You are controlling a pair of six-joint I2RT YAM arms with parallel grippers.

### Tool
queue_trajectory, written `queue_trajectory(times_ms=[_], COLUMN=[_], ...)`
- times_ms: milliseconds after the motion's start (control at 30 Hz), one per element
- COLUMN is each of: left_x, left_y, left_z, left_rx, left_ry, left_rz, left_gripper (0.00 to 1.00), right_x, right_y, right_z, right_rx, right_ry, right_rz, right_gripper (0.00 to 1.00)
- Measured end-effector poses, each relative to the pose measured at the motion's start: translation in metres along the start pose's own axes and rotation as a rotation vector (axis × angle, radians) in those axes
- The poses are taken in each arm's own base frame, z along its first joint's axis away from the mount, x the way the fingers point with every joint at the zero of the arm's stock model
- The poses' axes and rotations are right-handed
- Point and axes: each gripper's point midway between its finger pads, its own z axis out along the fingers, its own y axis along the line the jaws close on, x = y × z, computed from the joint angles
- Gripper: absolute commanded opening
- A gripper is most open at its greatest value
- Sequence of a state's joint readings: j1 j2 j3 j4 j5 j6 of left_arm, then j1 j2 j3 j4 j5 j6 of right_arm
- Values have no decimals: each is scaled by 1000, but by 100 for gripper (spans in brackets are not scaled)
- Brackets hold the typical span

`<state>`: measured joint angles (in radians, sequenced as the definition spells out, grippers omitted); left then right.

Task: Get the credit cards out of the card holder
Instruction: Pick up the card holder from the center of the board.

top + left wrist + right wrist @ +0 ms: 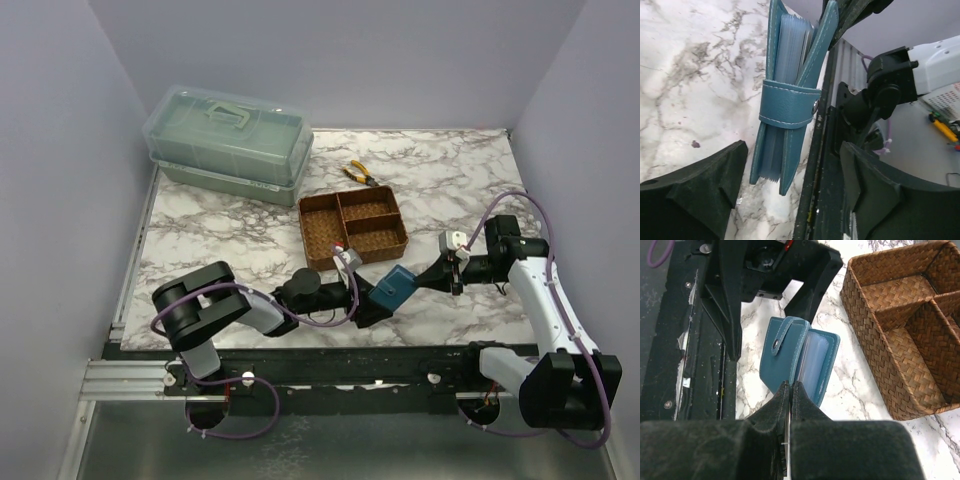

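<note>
Your small teal-blue leather card holder [801, 364] sits just inside the near edge of the table, between the two grippers and pinched at one edge by the right one. Its stitched strap [789, 105] wraps round both covers. The covers gape at one end, where a pale stack of thin leaves [790, 47] shows (cards or clear sleeves, you cannot tell which). Your right gripper [790, 388] has its black fingers pressed together on the edge of one cover. Your left gripper [792, 146] stands wide apart, one finger [695, 192] on each side of the holder, and neither is seen touching it. In the overhead view the left arm reaches in from the left and the right arm from the right, so they meet at the holder. Just beyond it on the white marble-patterned tabletop [220, 240] lies the brown woven three-compartment tray [320, 240]. Behind the tray lie yellow-handled pliers [360, 174]. At the far left corner sits a pale green translucent plastic box [228, 140] with a carry handle.
</note>
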<state>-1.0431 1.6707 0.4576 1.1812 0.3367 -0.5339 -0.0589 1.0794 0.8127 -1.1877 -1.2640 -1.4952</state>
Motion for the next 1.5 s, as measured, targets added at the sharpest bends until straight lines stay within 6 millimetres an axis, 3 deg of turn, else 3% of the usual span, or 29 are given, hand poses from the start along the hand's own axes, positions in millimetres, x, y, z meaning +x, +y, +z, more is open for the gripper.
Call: queue_trajectory(times_ms=[67,200,267,467,500,667,833,1000,1367,1500], left_x=[4,12,15,16,16,17,13,-7,-55,-76], left_y=[-1,-3,-5,-9,-9,-7,0,-8,-43,-50], left_z=[3,5,6,6,5,-1,-15,-19,-11,-6], left_rx=[19,48,65,92,90,56,-13,-8,55,59], left_ry=[5,12,12,-11,-14,-34,-72,-136,-239,-272], left_rz=[-20,-68,-96,-161,-168,-209,-245,-241,-167,-129], left_gripper=[57,13,0,0,0,0,0,0,0,0], right_x=[-1,-1,0,-1,-1,-6,-42,-70,-54,-61], right_y=[0,2,2,2,3,6,-4,-17,-36,-36], right_z=[0,1,1,2,2,3,-2,-8,-3,-2], right_rx=[-3,-10,-11,-13,-13,-20,-10,11,-12,-51], right_ry=[-5,-7,-5,-7,-8,-27,-88,-125,-79,-99], right_rz=[4,15,18,33,38,109,205,343,641,662], right_gripper=[0,0,0,1,8,64,98,100,100,99])
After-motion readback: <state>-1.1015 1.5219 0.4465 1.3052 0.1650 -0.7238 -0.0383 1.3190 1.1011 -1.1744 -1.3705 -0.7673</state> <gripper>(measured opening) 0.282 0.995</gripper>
